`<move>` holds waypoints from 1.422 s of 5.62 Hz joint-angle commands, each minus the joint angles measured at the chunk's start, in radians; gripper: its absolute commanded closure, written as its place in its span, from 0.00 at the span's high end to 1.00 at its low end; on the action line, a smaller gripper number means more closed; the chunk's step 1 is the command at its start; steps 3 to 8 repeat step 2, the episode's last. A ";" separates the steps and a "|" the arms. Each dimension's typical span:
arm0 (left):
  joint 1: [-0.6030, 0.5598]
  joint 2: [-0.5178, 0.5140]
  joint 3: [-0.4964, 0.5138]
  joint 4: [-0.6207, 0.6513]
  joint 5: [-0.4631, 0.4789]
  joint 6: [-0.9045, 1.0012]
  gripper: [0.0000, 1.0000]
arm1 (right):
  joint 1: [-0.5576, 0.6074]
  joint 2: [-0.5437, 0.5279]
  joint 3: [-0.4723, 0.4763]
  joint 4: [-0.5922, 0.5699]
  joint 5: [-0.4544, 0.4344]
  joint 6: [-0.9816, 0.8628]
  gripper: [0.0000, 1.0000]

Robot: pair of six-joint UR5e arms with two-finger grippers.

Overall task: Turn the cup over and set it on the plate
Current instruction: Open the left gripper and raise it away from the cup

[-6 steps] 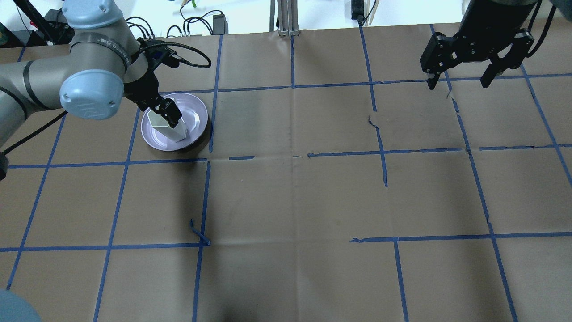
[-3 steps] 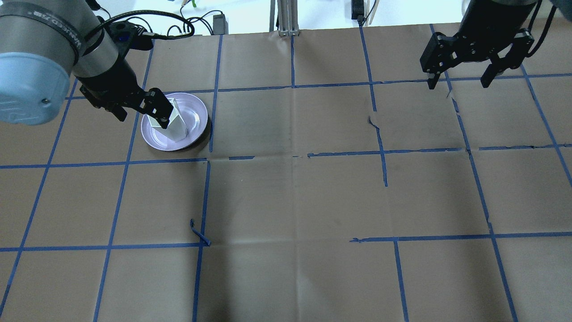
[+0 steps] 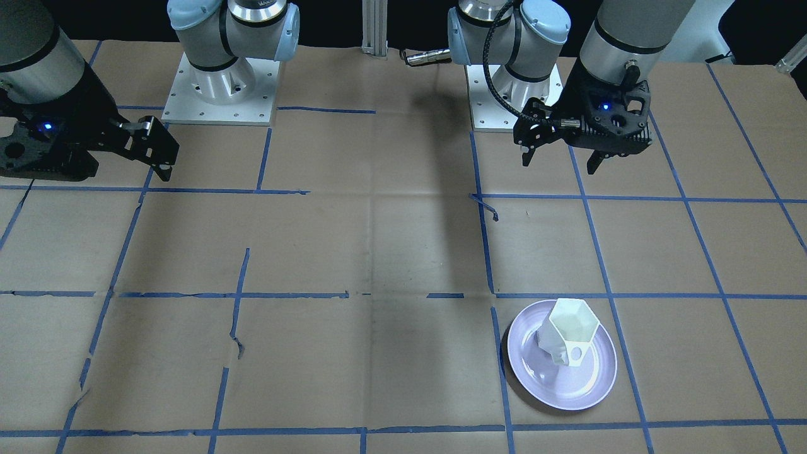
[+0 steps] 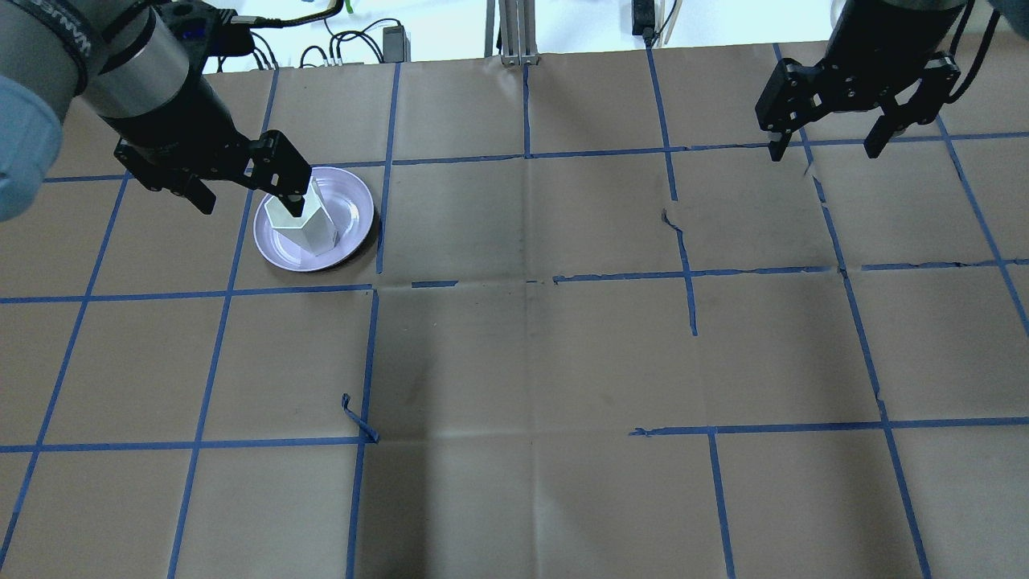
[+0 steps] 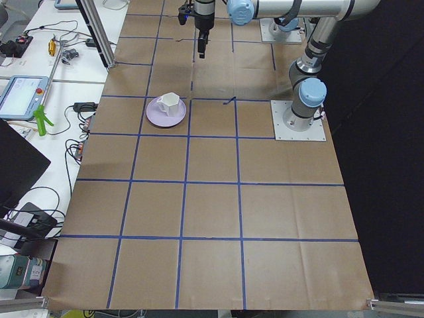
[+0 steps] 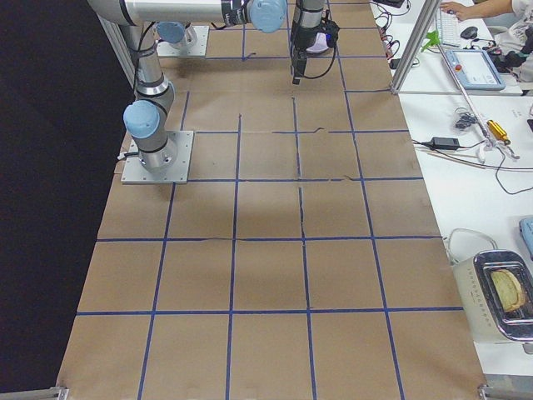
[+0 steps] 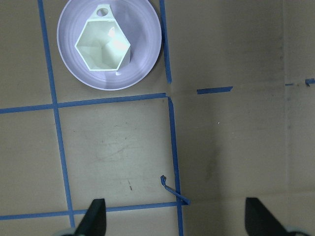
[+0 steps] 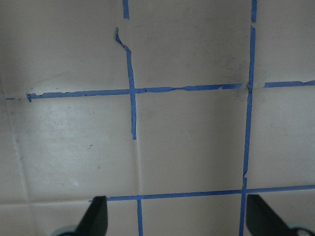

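Note:
The white faceted cup (image 4: 304,225) stands upright, hexagonal rim up, on the lavender plate (image 4: 358,215) at the table's left. My left gripper (image 4: 249,199) is open and empty, raised high above the plate's near-left side, apart from the cup. Its wrist view looks straight down into the cup (image 7: 102,45) on the plate (image 7: 145,64), with the fingertips (image 7: 96,219) spread wide. From the front, the cup (image 3: 570,325) has its handle facing the camera, on the plate (image 3: 567,394). My right gripper (image 4: 824,153) is open and empty, high over the far right.
Brown paper with a blue tape grid covers the table. A loose curl of tape (image 4: 359,420) sticks up near the middle left. An aluminium post (image 4: 512,32) and cables stand at the far edge. Side benches hold a pendant (image 5: 23,93) and a metal tray (image 6: 504,292).
My left gripper has risen away toward the left. The cup stays upright on the plate. The right arm has not moved.

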 commanded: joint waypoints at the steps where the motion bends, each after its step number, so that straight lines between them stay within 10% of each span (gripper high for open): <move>1: -0.005 -0.008 0.014 -0.001 -0.001 -0.002 0.98 | 0.000 0.000 0.000 0.000 0.000 0.000 1.00; 8: -0.005 -0.007 0.011 -0.001 0.001 -0.002 0.98 | 0.000 0.000 0.000 0.000 0.000 0.000 1.00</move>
